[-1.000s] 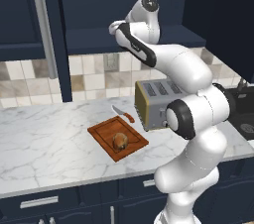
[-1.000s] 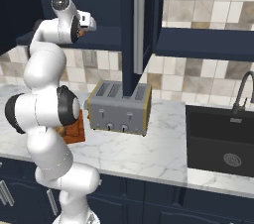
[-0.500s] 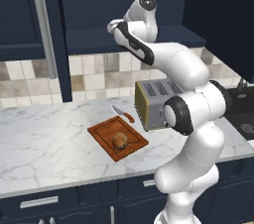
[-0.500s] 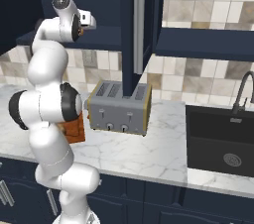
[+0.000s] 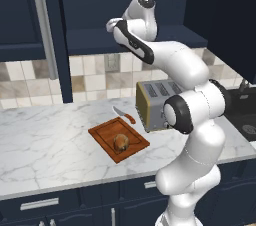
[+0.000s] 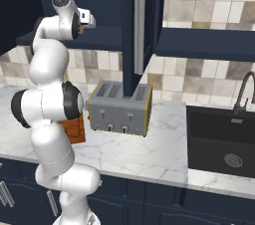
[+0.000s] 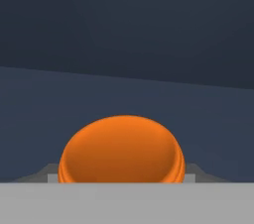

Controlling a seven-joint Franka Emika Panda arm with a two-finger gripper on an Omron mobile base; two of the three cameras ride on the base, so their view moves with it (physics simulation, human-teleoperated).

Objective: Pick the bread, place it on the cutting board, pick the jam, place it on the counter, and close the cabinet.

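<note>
The small round brown crusty roll (image 5: 121, 142) already sat on the reddish-brown wooden board (image 5: 102, 135). The orange jam pot (image 7: 121, 151) sat up in the dark navy cabinet (image 5: 150, 0), right against the claw. Couldn't tell if it'd clenched. I'd squeeze firmly before backing out.

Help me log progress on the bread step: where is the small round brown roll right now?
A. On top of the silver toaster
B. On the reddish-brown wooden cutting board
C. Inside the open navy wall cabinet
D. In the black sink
B: the small round brown roll sits on the reddish-brown wooden cutting board on the white marble counter.
</note>
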